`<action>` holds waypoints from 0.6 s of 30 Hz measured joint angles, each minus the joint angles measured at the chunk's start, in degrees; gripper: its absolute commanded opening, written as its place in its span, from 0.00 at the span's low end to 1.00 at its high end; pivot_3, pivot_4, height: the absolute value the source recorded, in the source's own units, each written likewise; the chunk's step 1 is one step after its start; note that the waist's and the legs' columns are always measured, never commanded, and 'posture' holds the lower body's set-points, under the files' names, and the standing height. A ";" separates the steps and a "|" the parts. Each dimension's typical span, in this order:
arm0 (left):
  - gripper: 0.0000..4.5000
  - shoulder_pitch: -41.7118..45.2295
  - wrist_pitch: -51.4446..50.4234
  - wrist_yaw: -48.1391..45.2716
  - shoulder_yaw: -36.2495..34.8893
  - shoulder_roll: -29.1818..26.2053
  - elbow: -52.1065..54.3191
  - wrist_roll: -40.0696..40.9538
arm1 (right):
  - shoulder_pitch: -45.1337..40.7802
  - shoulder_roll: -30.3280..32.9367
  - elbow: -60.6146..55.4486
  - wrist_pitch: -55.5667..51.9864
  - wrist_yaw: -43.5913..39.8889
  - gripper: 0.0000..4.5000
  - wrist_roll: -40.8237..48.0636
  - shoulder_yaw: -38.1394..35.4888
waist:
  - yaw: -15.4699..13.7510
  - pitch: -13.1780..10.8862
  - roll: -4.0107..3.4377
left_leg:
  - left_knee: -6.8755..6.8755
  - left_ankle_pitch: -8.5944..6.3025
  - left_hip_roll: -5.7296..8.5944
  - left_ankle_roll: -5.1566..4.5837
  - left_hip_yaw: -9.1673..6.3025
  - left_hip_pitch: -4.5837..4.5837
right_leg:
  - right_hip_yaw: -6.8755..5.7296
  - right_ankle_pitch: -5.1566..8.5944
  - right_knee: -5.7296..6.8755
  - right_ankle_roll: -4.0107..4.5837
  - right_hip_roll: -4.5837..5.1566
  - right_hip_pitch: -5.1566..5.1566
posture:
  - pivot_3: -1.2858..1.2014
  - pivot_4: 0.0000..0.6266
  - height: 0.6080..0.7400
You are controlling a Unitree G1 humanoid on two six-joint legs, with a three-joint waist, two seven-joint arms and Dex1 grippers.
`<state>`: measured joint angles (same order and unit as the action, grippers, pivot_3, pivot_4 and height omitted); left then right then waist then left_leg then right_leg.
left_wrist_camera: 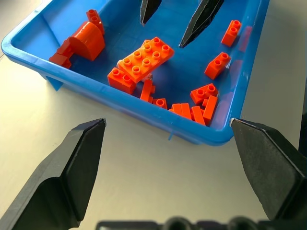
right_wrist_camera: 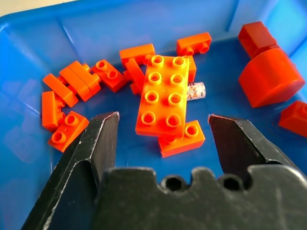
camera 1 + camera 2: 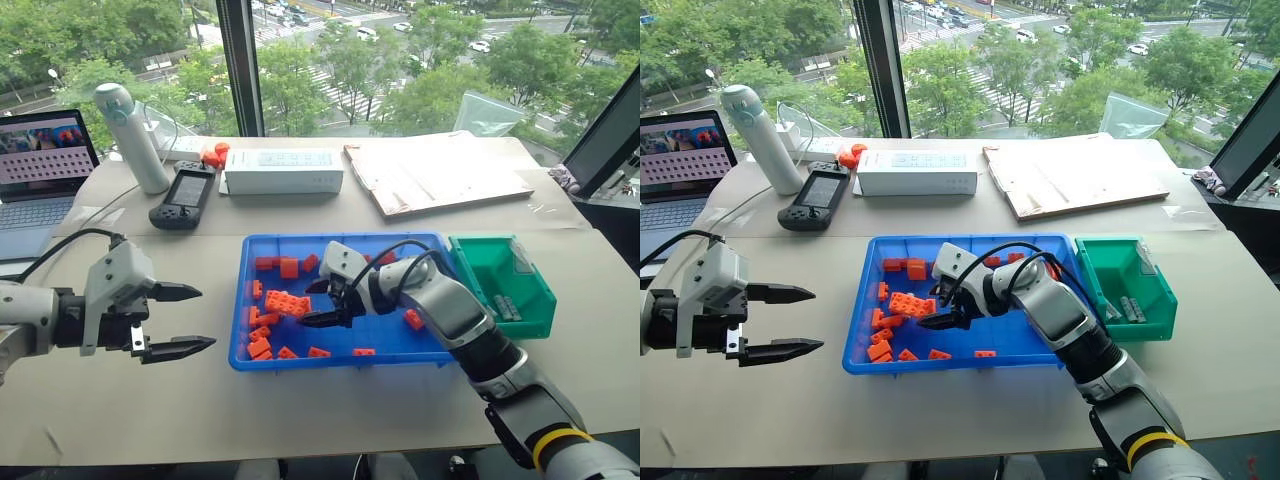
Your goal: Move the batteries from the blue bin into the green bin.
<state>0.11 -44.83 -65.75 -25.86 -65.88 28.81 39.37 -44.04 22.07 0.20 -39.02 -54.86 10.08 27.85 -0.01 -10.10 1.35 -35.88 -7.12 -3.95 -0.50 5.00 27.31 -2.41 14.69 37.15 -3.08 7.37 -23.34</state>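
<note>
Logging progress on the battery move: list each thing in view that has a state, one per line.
left gripper: open, empty, beside the blue bin.
right gripper: open, empty, over the bricks.
blue bin: holds orange bricks, one battery mostly hidden under the big brick.
green bin: holds batteries.
laptop: lid open, screen lit.
bottle: upright, capped.

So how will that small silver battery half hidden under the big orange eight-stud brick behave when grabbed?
The small silver cylindrical battery is round and smooth, so it likely rolls or slips. The big orange eight-stud plastic brick covers most of it, so that brick will probably shift first.
</note>
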 measured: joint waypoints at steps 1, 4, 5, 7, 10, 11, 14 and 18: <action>1.00 0.00 -0.32 0.23 0.00 0.01 0.12 0.29 | 0.05 -0.55 0.84 0.50 0.10 0.78 -0.31 0.31 | 0.06 0.00 0.00 | 0.00 0.01 -0.02 0.01 -0.01 0.00 | 0.00 0.00 0.00 0.01 -0.03 0.00 | 0.52 0.24 0.92; 1.00 0.09 -0.78 1.29 0.00 0.02 0.49 1.16 | 0.06 -2.08 3.89 2.47 0.72 0.78 -1.55 0.50 | 0.18 0.00 0.01 | -0.01 0.00 -0.02 0.01 -0.01 -0.01 | 0.00 0.00 -0.01 0.00 -0.04 -0.01 | 0.52 0.24 0.92; 1.00 0.10 -0.90 1.42 0.01 0.02 0.54 1.28 | 0.06 -2.46 4.76 2.84 0.95 0.78 -2.03 0.58 | 0.20 0.00 0.00 | -0.01 0.00 -0.02 0.01 -0.01 -0.01 | 0.00 0.00 -0.01 0.00 -0.04 -0.03 | 0.52 0.24 0.92; 1.00 0.38 -1.39 2.01 0.09 0.02 0.67 1.50 | 0.07 -3.48 7.14 4.32 1.36 0.73 -3.02 0.73 | 0.22 0.00 0.00 | 0.00 0.00 -0.03 0.01 -0.01 -0.01 | 0.00 0.00 -0.01 0.01 -0.04 -0.09 | 0.52 0.24 0.92; 1.00 1.24 -1.43 2.52 0.41 0.20 0.76 1.54 | 0.08 -4.58 9.50 6.07 1.56 0.56 -4.20 0.78 | 0.30 0.00 0.00 | 0.00 0.00 -0.03 0.02 -0.01 -0.01 | 0.00 0.00 -0.01 0.01 -0.04 -0.21 | 0.52 0.24 0.92; 1.00 1.48 -1.43 2.60 0.67 0.25 0.80 1.55 | 0.08 -4.93 9.78 6.51 1.51 0.47 -4.37 0.78 | 0.34 0.00 0.00 | 0.01 0.00 -0.03 0.02 -0.01 -0.01 | 0.00 0.00 -0.01 0.01 -0.04 -0.22 | 0.52 0.24 0.92; 1.00 2.18 -1.41 2.69 1.86 0.38 0.87 1.57 | 0.08 -4.98 10.22 7.16 1.22 0.33 -4.46 0.44 | 0.37 0.00 0.00 | 0.02 0.00 -0.03 0.03 -0.01 -0.01 | 0.00 0.00 -0.01 0.01 -0.05 -0.22 | 0.52 0.24 0.92; 1.00 3.74 -1.20 2.66 3.48 0.72 0.69 1.52 | 0.07 -2.78 10.28 6.81 0.18 0.33 -3.93 -2.43 | 0.13 0.00 0.00 | 0.01 0.01 -0.03 0.03 -0.01 0.00 | 0.00 0.00 -0.01 0.01 -0.05 -0.23 | 0.52 0.24 0.92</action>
<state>3.85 -46.03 -63.09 -22.38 -65.16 29.50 40.88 -43.97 19.30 10.49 -32.20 -54.68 6.16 25.42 0.12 -10.09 1.35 -35.87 -7.11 -3.98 -0.46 4.99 27.31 -2.40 14.68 37.14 -3.06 7.33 -23.57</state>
